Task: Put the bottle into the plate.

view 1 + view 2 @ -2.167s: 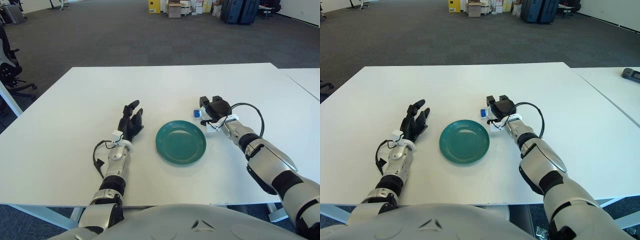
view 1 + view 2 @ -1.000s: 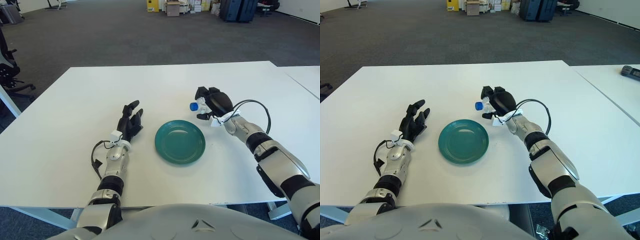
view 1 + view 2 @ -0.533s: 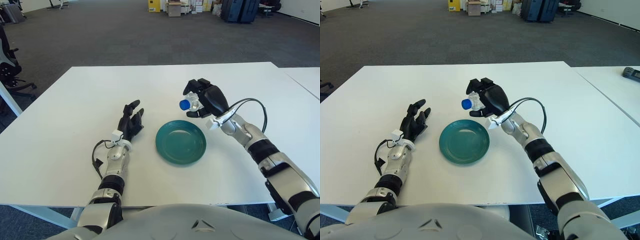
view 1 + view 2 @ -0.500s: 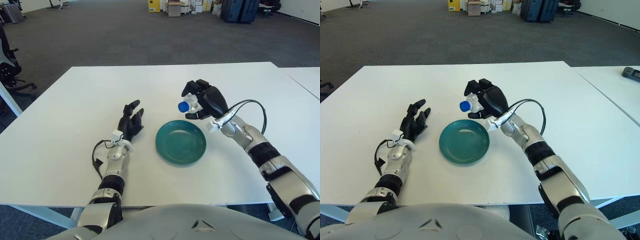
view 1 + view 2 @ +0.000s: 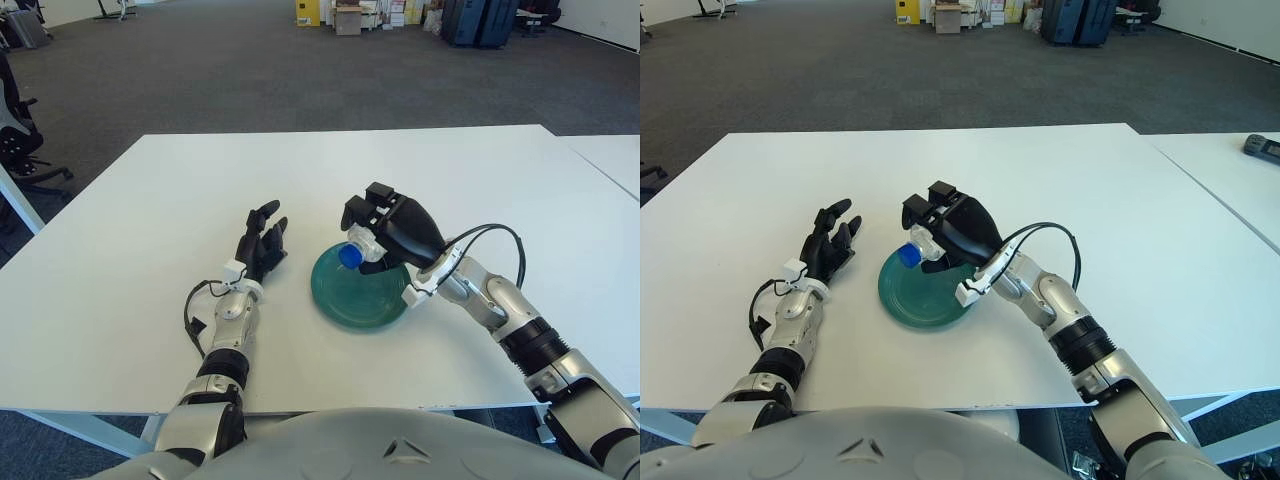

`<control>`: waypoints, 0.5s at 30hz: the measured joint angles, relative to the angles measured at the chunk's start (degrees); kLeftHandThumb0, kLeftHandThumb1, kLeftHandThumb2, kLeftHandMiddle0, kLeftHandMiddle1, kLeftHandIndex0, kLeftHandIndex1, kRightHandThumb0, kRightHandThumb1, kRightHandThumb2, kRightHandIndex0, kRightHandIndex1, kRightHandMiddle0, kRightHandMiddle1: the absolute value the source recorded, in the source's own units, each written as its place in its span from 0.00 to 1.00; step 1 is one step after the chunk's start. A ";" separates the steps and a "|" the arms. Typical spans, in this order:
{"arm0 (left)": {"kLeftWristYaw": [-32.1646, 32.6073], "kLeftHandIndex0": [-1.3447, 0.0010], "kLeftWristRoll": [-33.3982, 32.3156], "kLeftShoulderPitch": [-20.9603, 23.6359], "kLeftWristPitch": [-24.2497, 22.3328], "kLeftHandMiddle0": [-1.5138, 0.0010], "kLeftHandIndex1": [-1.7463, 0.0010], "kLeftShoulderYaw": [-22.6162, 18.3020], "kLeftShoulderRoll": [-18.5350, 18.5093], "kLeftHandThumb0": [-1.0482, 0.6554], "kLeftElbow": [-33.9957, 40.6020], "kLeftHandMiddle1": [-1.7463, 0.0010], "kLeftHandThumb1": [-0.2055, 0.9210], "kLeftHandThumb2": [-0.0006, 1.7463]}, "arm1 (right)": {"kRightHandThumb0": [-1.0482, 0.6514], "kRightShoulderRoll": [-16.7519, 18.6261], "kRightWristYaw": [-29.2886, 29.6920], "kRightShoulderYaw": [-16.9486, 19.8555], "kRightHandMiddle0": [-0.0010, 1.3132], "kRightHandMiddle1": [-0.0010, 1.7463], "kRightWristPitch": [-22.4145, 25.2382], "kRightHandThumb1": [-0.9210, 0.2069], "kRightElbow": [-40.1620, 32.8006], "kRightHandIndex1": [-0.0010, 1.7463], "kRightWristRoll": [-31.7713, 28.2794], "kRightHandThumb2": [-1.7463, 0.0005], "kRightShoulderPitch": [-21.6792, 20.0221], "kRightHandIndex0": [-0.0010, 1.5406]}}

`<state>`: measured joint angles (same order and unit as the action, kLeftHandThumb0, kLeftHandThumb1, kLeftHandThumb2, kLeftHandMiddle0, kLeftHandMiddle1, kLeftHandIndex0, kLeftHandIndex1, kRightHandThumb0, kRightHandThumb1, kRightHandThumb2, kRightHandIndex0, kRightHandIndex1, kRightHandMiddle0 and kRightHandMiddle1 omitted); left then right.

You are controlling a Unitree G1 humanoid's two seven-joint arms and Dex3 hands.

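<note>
1. Over the green plate [image 5: 358,295], a small clear bottle [image 5: 362,245] with a blue cap is gripped by the right hand [image 5: 390,232], its cap pointing down and to the left.
2. On the white counter [image 5: 150,240], left of the plate, the left hand [image 5: 261,249] is seen with fingers extended and nothing held.
3. Beyond the counter, dark grey carpet [image 5: 220,70] is spread across an open room, with boxes and dark cases [image 5: 480,20] stacked along the far wall.
4. A black office chair [image 5: 20,140] is seen at the left edge.
</note>
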<state>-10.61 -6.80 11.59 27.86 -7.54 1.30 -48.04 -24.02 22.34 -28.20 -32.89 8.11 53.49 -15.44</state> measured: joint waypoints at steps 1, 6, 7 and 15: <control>0.00 1.00 0.00 0.02 0.00 0.72 0.51 -0.03 0.02 0.18 -0.01 0.99 1.00 0.48 | 0.32 0.00 0.10 -0.29 0.53 1.00 -0.30 0.63 0.12 1.00 0.27 0.18 0.17 0.79; 0.00 1.00 -0.01 0.09 -0.01 0.72 0.51 -0.09 0.07 0.18 -0.16 0.99 1.00 0.48 | 0.32 -0.02 0.83 -1.60 0.53 1.00 -2.14 0.63 1.79 1.00 1.48 0.17 0.91 0.80; 0.00 1.00 0.00 0.10 -0.01 0.72 0.51 -0.09 0.07 0.18 -0.19 0.99 1.00 0.48 | 0.32 0.01 0.93 -2.01 0.53 1.00 -2.42 0.63 2.31 1.00 1.59 0.17 1.04 0.80; 0.00 1.00 0.02 0.15 -0.02 0.72 0.51 -0.06 0.06 0.18 -0.23 0.99 1.00 0.49 | 0.32 1.05 0.94 -4.96 0.53 1.00 -2.12 0.63 4.54 1.00 3.93 0.17 3.13 0.79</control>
<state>-10.61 -6.78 11.74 27.84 -7.60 1.36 -48.28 -22.97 23.28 -33.16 -35.02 12.66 57.42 -12.31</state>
